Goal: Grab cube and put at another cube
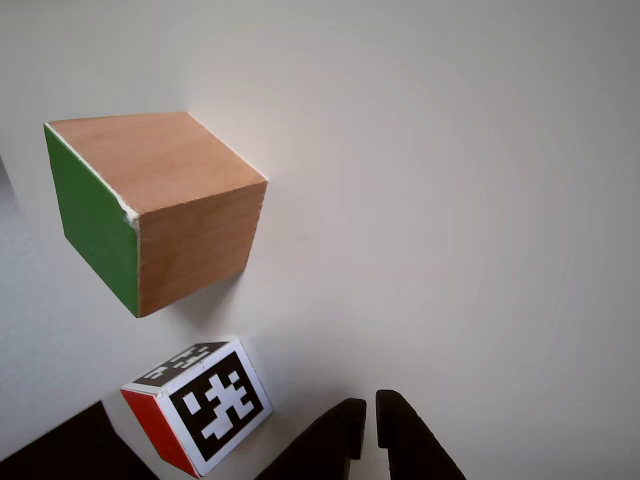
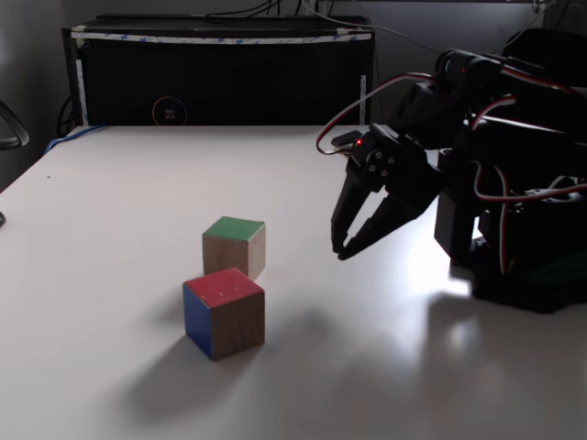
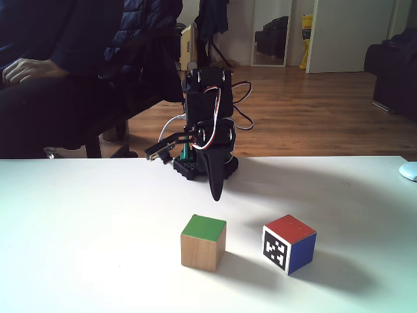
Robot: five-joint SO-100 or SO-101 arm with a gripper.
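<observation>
Two cubes sit on my white table point(image 2: 110, 202), close together but not touching. My target, the cube point(image 3: 203, 242), is plain wood with whitish edges, and its bright green face points up in both fixed views; in the other view point(image 1: 160, 205) that green face shows on the left side. Another cube point(image 3: 289, 244) is red on top with a blue side and a black-and-white marker pattern bordered in white. In the other view it point(image 1: 200, 405) lies at about 6 o'clock from the wooden one.

My gripper point(image 2: 340, 250) hangs above the table with nothing in it, fingers nearly together with only a thin slit between the tips, touching neither cube. In a fixed view it point(image 3: 215, 195) hovers at roughly 12 o'clock from the green-topped cube, and nothing stands between them.

Behind the table at 10 o'clock, a person's hand point(image 3: 25, 68) rests on a dark lap.
</observation>
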